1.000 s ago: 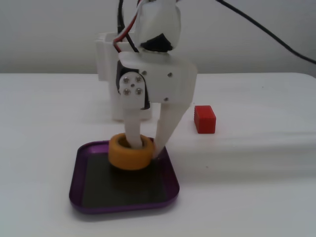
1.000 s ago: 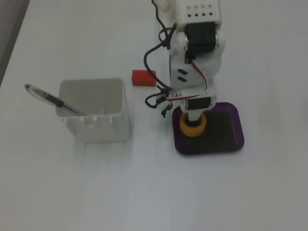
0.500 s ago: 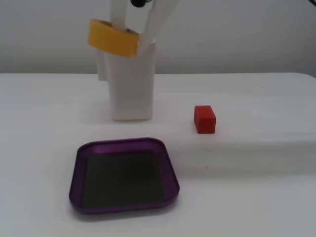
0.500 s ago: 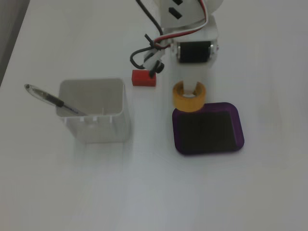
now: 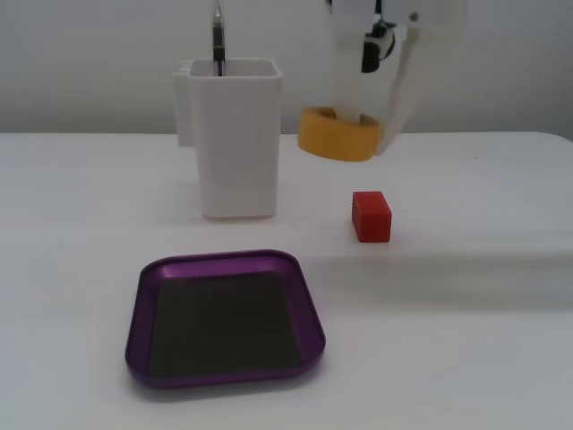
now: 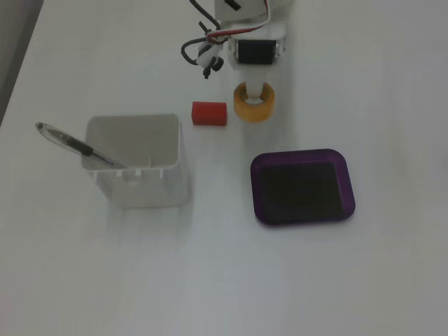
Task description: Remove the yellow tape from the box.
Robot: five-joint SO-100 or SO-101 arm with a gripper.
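Observation:
The yellow tape (image 5: 336,134) hangs in the air, tilted, clear of the table. My gripper (image 5: 374,134) is shut on its wall, with one white finger through the hollow core and the other outside. In the view from above, the tape (image 6: 254,103) is just right of the red block and my gripper (image 6: 256,93) reaches down to it from the top edge. The box (image 5: 215,261) is a shallow purple tray with a dark bottom and lies empty at the front left. From above, the box (image 6: 301,153) lies below and to the right of the tape.
A tall white container (image 5: 237,143) with a pen (image 6: 73,145) in it stands behind the tray. A red block (image 5: 371,216) lies on the table below the held tape, and also shows from above (image 6: 209,113). The table is white.

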